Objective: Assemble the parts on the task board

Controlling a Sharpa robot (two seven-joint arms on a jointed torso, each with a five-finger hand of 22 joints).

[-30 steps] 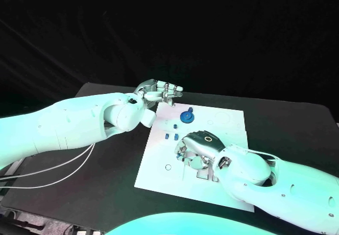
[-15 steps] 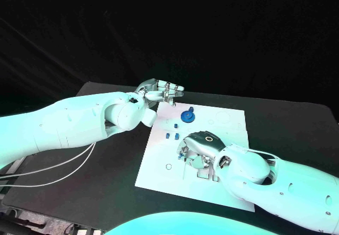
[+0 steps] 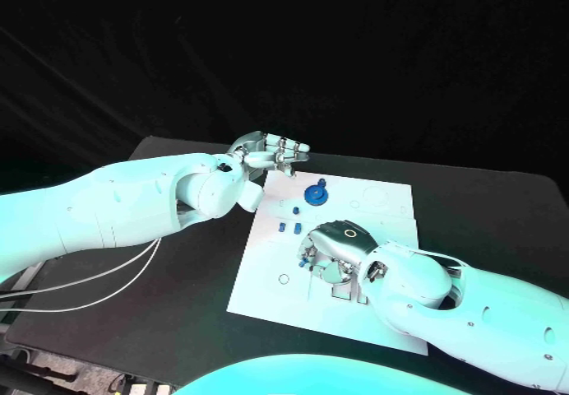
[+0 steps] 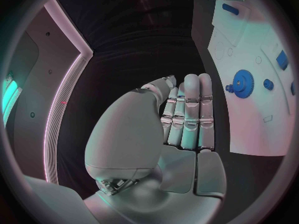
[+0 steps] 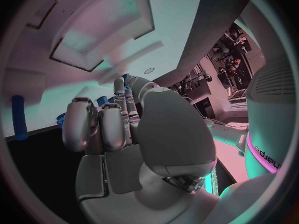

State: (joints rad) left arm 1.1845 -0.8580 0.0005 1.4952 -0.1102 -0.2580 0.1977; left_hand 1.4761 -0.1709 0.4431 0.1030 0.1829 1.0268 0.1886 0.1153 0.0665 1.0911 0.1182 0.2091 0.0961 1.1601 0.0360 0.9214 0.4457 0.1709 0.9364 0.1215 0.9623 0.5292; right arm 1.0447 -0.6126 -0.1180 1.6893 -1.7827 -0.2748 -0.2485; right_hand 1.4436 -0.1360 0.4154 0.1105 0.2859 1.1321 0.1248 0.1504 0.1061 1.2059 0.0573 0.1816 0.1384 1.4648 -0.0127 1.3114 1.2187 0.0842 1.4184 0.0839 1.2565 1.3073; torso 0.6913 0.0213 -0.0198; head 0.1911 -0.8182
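Black table [image 3: 178,271] | left hand [image 3: 270,153] empty, unmoved | right hand [image 3: 332,251] curled on task board [image 3: 273,255] (grasp unclear)

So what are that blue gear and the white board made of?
The blue gear looks like moulded plastic: even matt colour, crisp teeth. The task board seems to be matt white plastic or painted sheet with shallow recesses; the pictures cannot settle which.

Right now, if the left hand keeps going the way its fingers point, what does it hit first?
Probably the task board: in the left wrist view the left hand has fingers pointing along its near edge, past the blue gear. Height above the board is unclear; it might pass over.
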